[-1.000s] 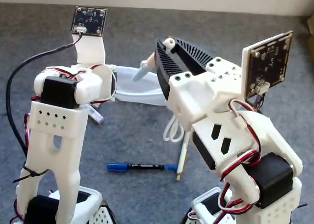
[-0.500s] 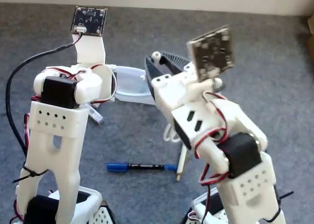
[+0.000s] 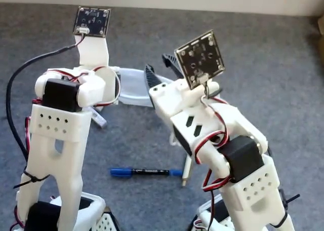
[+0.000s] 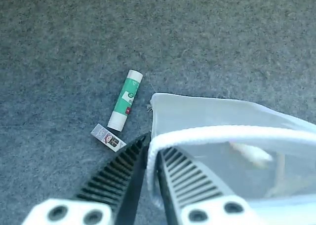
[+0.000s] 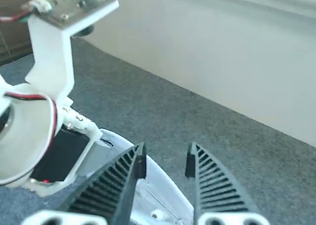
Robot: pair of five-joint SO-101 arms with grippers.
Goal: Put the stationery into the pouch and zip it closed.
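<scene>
Bright, even daylight (soft shadows), perhaps from the right.

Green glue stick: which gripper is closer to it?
Left. The left gripper pinches the pouch by its edge, right beside the glue stick. The right gripper is open above the pouch, farther along.

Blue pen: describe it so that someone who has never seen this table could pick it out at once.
On the grey table, look between the left arm and the right arm, near their bases. The blue pen lies flat there. Its blue cap and dark barrel set it apart from the pale stick at its end.
</scene>
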